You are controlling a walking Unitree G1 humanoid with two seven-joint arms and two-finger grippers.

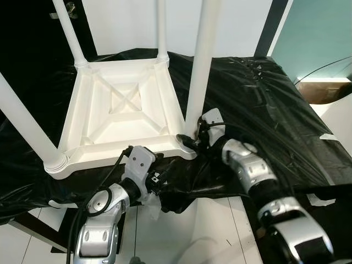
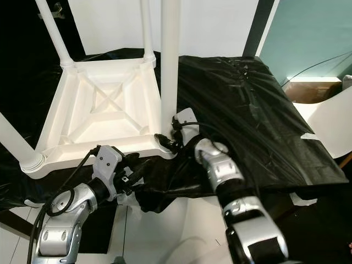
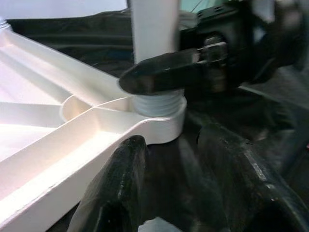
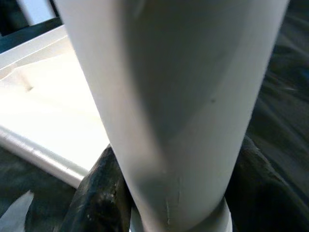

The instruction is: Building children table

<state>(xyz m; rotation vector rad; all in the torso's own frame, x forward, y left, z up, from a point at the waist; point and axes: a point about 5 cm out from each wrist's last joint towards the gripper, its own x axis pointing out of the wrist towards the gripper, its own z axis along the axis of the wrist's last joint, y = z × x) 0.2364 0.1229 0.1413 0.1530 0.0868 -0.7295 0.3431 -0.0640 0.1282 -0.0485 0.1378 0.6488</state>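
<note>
White throughout: upturned table top (image 1: 118, 110) with ribbed underside and diagonal cross pattern, and its four legs, including the near right leg (image 1: 199, 66). Glossy black, wrinkled plastic sheet (image 1: 264, 104) covers the surface. Arms silver with black joints; right gripper (image 1: 187, 141) and left gripper (image 1: 168, 168) black, the left wrist housing (image 1: 140, 168) white. Wall behind white; teal panel (image 1: 319, 33) at far right. Floor (image 1: 214, 231) white or pale grey, perhaps tiled.
</note>
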